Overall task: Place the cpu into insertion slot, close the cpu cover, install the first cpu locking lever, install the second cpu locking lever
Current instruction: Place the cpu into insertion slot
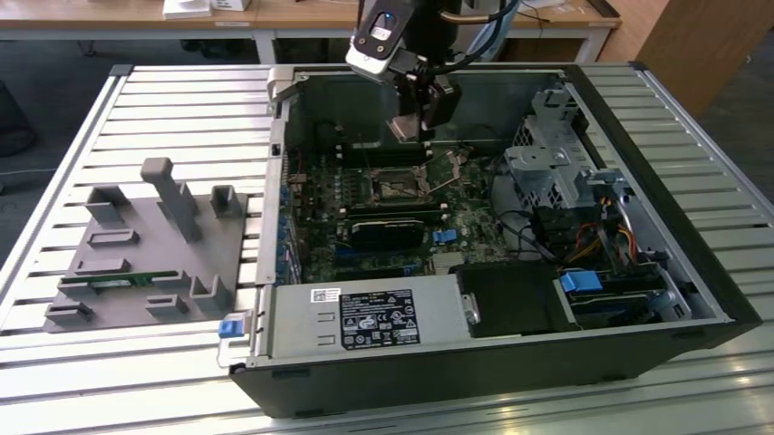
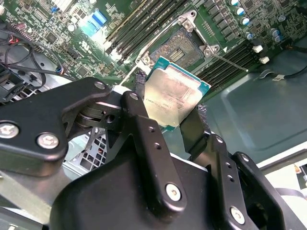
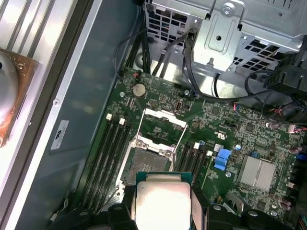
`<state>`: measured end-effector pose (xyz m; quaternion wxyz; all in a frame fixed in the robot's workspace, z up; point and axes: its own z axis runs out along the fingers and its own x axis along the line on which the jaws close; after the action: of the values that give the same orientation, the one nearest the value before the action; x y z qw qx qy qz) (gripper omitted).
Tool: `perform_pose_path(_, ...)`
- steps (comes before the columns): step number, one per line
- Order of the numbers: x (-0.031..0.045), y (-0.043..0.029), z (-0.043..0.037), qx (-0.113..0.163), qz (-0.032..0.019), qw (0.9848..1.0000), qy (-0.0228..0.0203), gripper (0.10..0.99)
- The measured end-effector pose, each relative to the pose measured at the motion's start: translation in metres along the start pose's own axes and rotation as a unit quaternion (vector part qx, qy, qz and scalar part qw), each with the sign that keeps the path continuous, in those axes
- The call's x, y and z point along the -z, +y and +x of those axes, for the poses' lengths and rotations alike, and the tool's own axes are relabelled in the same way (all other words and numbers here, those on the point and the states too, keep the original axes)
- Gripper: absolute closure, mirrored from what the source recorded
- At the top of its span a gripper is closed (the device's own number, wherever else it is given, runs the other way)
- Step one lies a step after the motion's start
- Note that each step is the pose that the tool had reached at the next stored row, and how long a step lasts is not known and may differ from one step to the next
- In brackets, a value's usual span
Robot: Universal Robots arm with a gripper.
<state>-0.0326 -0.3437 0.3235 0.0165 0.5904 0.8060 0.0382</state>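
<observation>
My gripper (image 1: 418, 122) hangs inside the open computer case, shut on the cpu (image 1: 401, 128), a flat square chip with a pale metal top. In both wrist views the cpu (image 2: 177, 91) (image 3: 160, 203) sits clamped between the two black fingers (image 2: 144, 129), held in the air above the motherboard. The insertion slot (image 3: 146, 165) (image 2: 181, 47) (image 1: 393, 186) lies bare just beyond the chip, apart from it. The cpu cover (image 3: 165, 116) stands flipped open past the slot. Thin wire locking levers (image 3: 180, 139) (image 2: 230, 62) stick out, released, on either side.
Black memory slots (image 3: 112, 148) flank the socket. A metal drive cage (image 1: 550, 154) with cables fills the case at the exterior view's right; a power supply (image 1: 362, 317) is at the front. A grey fixture (image 1: 145, 254) stands on the slatted table (image 1: 181, 100).
</observation>
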Motion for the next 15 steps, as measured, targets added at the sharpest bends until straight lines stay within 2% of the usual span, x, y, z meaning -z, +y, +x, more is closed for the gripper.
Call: perform_pose_path(15,-0.0062,-0.0005,-0.0001,0.0,0.0015,1.0,0.0005,0.545)
